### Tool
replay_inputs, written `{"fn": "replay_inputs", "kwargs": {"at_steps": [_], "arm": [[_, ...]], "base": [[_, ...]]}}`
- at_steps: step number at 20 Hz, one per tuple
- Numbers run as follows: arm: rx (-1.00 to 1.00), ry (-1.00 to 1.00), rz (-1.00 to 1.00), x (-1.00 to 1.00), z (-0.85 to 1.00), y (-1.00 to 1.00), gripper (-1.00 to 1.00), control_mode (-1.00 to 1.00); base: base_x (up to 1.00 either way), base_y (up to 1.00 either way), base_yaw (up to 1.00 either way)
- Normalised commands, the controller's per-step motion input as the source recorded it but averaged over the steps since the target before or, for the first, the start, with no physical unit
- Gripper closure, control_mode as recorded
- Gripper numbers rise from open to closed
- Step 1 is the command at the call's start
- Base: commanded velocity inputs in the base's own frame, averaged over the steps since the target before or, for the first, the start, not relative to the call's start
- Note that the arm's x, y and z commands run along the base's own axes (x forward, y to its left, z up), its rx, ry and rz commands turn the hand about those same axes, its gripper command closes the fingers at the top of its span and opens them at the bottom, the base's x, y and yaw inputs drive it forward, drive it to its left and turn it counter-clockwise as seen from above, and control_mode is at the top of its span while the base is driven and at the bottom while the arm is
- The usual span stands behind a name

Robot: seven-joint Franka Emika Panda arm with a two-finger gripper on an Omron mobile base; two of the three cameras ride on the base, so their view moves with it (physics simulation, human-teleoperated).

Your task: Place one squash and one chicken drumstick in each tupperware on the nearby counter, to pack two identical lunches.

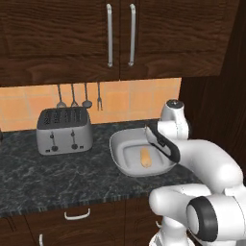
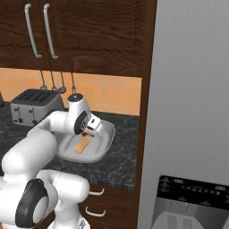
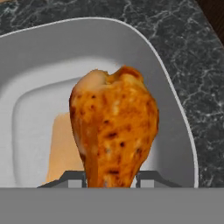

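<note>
My gripper (image 3: 109,179) is shut on the narrow end of a glossy orange-brown chicken drumstick (image 3: 113,127), whose bulbous end points down into a pale grey tupperware (image 3: 170,87). A tan-orange squash (image 3: 61,144) lies on the tub's floor, beside and below the drumstick. From the left base view the squash (image 1: 144,157) rests in the middle of the tupperware (image 1: 117,144) on the speckled counter (image 1: 57,178), with my wrist over the tub's right side. The right base view has the gripper (image 2: 86,133) just above the squash (image 2: 81,145) in the tupperware (image 2: 105,138).
A silver toaster (image 1: 65,130) stands on the counter left of the tub. Kitchen utensils (image 1: 74,98) hang on the tiled wall under dark upper cabinets (image 1: 120,33). A tall grey appliance (image 2: 192,112) and a dark wood panel close off the right side.
</note>
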Motion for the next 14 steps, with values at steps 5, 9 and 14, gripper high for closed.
{"fn": "replay_inputs", "kwargs": {"at_steps": [5, 9, 14], "arm": [[0.00, 0.00, 0.05, 0.14, -0.72, -0.03, -1.00, -1.00], [0.00, 0.00, 0.00, 0.49, -0.18, -0.01, -1.00, -1.00], [0.00, 0.02, -0.04, 0.08, 0.39, 0.00, -1.00, -1.00]], "base": [[0.00, 0.00, 0.00], [0.00, 0.00, 0.00], [0.00, 0.00, 0.00]]}}
